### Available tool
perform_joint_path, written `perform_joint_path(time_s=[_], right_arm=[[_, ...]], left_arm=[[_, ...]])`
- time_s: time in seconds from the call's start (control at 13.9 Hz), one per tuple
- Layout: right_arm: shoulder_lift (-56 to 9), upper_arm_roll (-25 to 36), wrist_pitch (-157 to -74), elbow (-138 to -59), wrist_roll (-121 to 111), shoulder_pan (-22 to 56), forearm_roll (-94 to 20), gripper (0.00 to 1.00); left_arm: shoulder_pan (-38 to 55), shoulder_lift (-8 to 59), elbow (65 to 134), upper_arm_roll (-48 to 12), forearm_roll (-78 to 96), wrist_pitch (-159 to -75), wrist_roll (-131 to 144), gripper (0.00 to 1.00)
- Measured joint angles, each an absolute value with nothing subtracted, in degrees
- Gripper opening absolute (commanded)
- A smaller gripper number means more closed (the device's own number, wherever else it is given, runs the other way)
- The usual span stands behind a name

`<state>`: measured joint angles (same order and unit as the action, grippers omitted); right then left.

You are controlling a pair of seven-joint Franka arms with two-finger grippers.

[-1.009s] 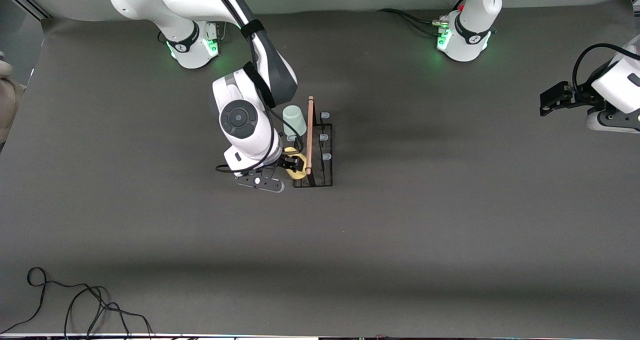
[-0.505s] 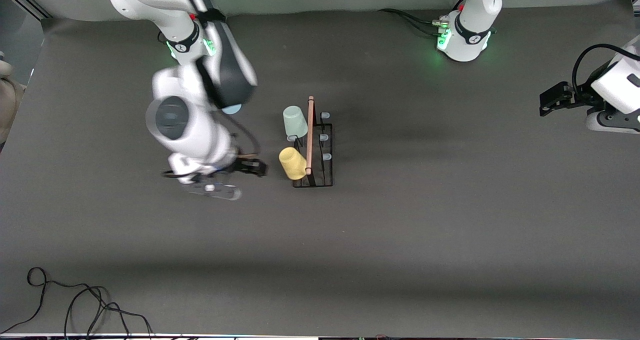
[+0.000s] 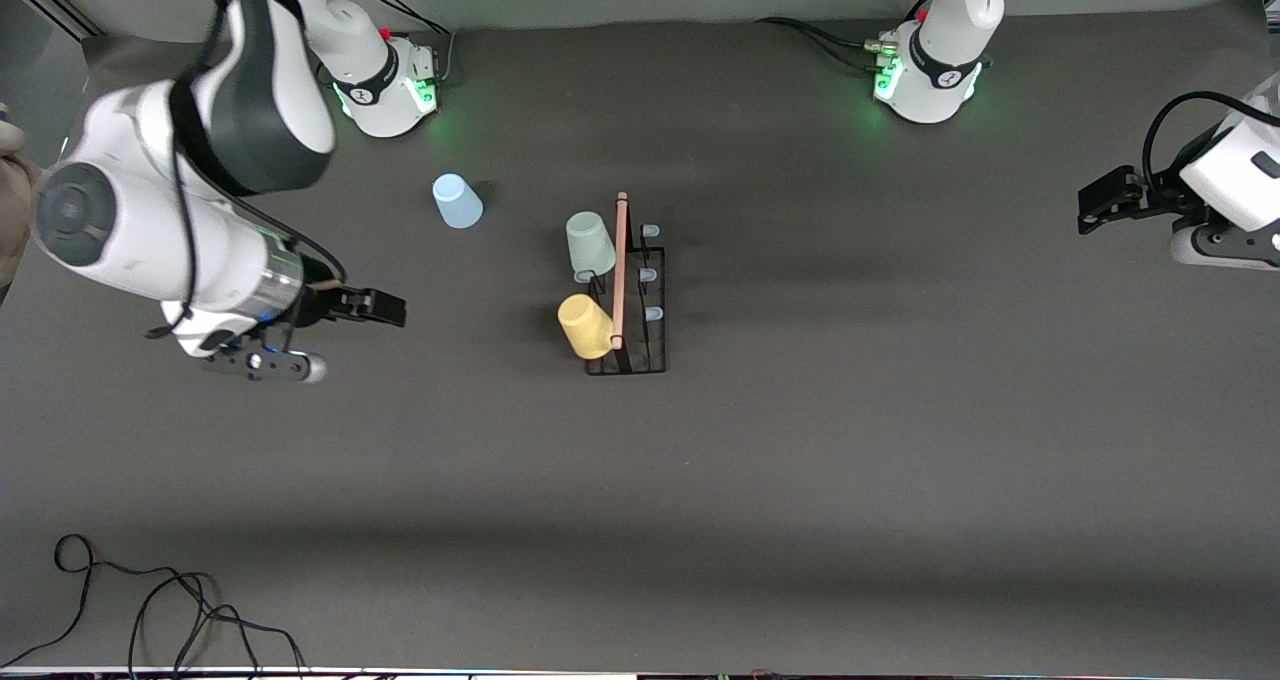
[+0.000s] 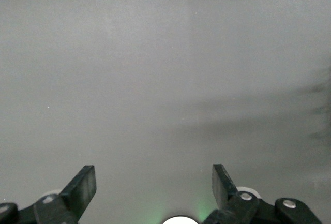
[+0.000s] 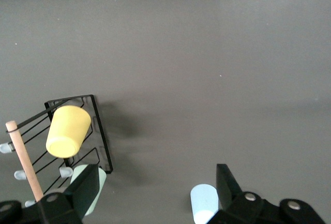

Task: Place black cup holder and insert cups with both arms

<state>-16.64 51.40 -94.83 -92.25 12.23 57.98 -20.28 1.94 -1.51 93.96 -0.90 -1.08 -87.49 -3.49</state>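
1. The black cup holder (image 3: 628,300) stands mid-table; the yellow cup (image 3: 584,325) and pale green cup (image 3: 590,243) sit on its prongs.
2. The pale blue cup (image 3: 457,201) stands loose, nearer the right arm's base.
3. The right gripper (image 3: 385,307), spread and empty, should approach this cup squarely.
4. The left gripper (image 4: 153,185) waits, spread and empty, at its end.

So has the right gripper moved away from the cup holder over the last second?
Yes. The right gripper, open and empty, has pulled away from the black cup holder toward the right arm's end of the table, leaving the yellow cup on its prong.
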Motion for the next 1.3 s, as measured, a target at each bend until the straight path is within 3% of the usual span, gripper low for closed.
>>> perform_joint_path(time_s=[0.5, 0.94, 1.08, 1.3], right_arm=[[-9.16, 51.43, -89.28, -90.99, 12.23, 59.01, -12.72, 1.00], [-7.22, 51.04, -85.89, -88.91, 12.38, 57.90, -8.77, 1.00], [-5.76, 44.83, -83.83, -87.29, 12.57, 51.50, -7.90, 1.00], [-3.54, 26.55, -83.55, -86.96, 12.85, 34.28, -4.54, 1.00]], left_arm=[[1.94, -1.48, 93.96, -0.91, -1.08, -87.49, -3.49, 1.00], [1.94, -1.44, 93.96, -0.91, -1.08, -87.49, -3.49, 1.00], [1.94, -1.43, 93.96, -0.91, -1.08, -87.49, -3.49, 1.00], [1.94, -1.41, 93.96, -0.92, -1.08, -87.49, -3.49, 1.00]])
